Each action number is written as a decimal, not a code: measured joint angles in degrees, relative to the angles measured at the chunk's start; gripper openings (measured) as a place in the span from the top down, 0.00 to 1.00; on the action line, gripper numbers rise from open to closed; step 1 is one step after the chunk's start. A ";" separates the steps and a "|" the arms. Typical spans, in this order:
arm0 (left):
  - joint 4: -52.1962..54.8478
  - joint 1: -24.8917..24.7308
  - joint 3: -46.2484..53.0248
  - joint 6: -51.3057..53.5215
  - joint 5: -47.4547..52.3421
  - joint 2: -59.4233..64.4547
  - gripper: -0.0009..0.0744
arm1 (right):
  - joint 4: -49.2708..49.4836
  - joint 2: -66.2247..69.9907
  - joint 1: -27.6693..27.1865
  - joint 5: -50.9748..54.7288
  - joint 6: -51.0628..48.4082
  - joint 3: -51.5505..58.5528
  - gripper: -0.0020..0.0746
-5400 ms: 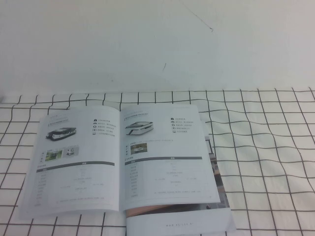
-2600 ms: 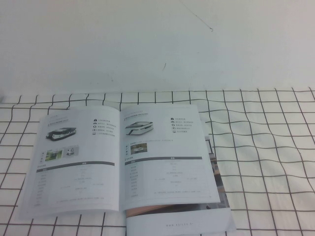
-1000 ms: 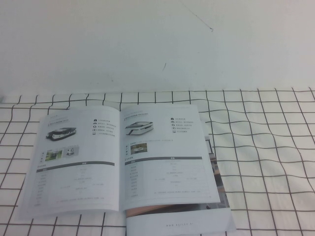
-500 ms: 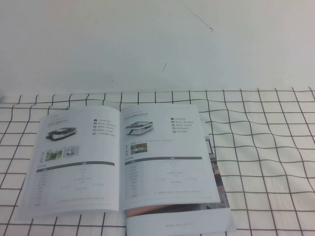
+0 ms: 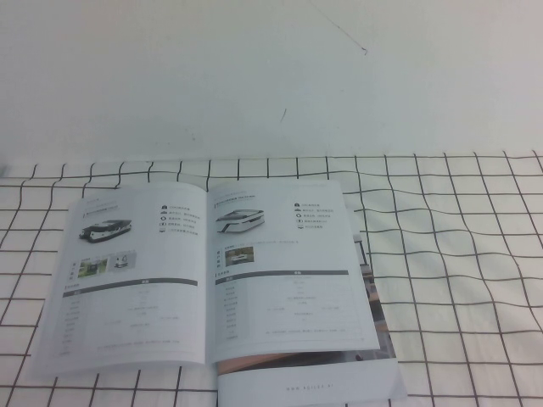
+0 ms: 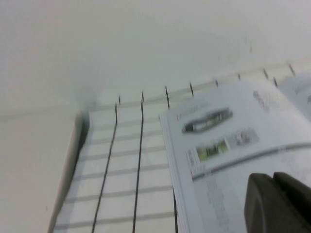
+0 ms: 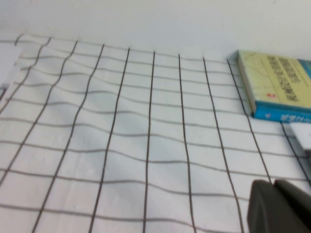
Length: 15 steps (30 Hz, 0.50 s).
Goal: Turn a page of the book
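Both end effectors are kept off the thin, glossy white booklet [image 5: 212,280], which lies open on the black-gridded white cloth [image 5: 458,254] covering the counter. Right end effector [image 7: 282,206] is clenched empty, beyond the booklet's right edge; left end effector [image 6: 277,204] is held above its left leaf, likewise clenched empty. Turning seems not begun; the right-hand white page [image 5: 284,271] must first be reached at its outer edge.

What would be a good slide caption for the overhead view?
Open book flat on a grid-patterned tablecloth, its right-hand page not yet turned; neither gripper in sight.
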 joint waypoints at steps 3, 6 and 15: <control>-0.43 0.00 0.00 -1.44 -8.27 0.00 0.99 | 0.82 0.00 0.00 -4.26 0.00 0.00 0.98; -0.63 0.00 0.00 -2.36 -18.39 0.00 0.99 | 0.93 0.00 0.00 -10.43 0.00 0.00 0.98; -0.63 0.00 0.00 -5.12 -40.59 0.00 0.99 | 1.03 0.00 0.00 -16.31 0.00 0.00 0.98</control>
